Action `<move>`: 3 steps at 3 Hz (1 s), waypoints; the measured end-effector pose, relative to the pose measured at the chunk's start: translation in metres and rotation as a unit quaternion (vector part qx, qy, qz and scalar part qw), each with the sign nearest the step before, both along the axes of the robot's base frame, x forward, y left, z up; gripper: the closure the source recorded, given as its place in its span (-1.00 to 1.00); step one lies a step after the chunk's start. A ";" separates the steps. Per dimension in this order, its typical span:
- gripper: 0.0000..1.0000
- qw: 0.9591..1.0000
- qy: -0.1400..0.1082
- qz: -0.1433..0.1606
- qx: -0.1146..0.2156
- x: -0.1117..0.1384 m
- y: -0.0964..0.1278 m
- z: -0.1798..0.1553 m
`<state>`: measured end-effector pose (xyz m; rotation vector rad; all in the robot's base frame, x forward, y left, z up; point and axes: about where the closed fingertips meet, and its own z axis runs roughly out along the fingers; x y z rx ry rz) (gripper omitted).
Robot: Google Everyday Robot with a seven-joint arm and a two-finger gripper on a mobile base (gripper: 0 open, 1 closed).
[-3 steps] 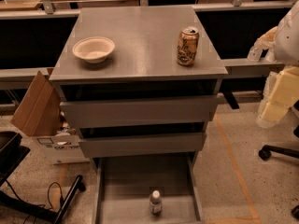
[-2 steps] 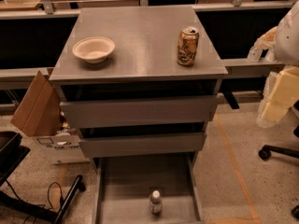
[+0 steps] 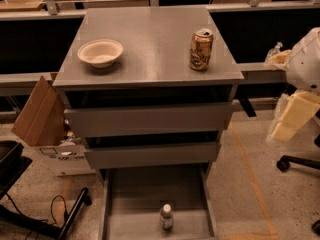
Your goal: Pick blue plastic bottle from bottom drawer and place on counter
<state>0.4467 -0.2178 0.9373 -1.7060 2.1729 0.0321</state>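
Observation:
The blue plastic bottle (image 3: pixel 166 217), small and clear with a white cap, stands upright near the front of the open bottom drawer (image 3: pixel 135 194). The counter (image 3: pixel 150 44) is the flat grey top of the cabinet. My gripper (image 3: pixel 292 118) hangs at the right edge of the camera view, beside the cabinet and higher than its top. It is well to the right of and above the bottle and holds nothing that I can see.
A gold-brown drink can (image 3: pixel 201 49) stands on the counter's right side and a pale paper bowl (image 3: pixel 100 52) on its left. An open cardboard box (image 3: pixel 45 124) sits on the floor at the left. Office chair legs (image 3: pixel 300 162) are at the right.

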 end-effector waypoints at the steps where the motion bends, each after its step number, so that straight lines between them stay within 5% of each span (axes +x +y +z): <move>1: -1.00 0.995 -0.019 0.022 0.092 0.001 -0.002 -0.058; 2: -1.00 0.978 -0.055 0.023 0.198 0.005 0.004 -0.112; 3: -1.00 0.955 -0.104 0.019 0.277 0.016 -0.004 -0.158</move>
